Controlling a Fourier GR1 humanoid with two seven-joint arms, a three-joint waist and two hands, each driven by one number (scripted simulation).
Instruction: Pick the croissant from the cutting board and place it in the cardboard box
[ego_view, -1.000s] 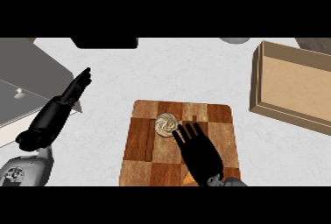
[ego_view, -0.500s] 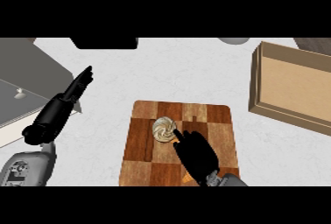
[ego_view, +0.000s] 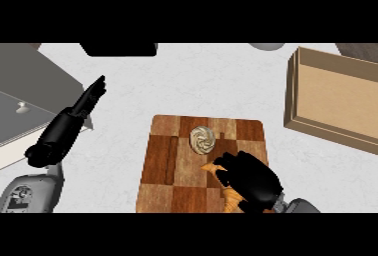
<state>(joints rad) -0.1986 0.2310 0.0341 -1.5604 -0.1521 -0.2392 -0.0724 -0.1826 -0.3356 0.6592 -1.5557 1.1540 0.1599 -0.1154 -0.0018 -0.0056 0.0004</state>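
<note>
Lying on the pale speckled counter (ego_view: 199, 85), the checkered wooden cutting board (ego_view: 159, 175) bears the right hand (ego_view: 251, 177), curled round the golden croissant (ego_view: 229, 196); the brown cardboard box (ego_view: 332, 95) sits apart at the right edge, and the left hand (ego_view: 85, 102) rests straight-fingered.

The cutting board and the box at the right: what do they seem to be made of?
The cutting board looks like wood with a smooth, slightly glossy finish: it shows a patchwork of light and dark brown blocks with grain lines. The box looks like plain cardboard, matte: flat tan inside, thin walls, no print visible. Both are judged by look alone.
</note>
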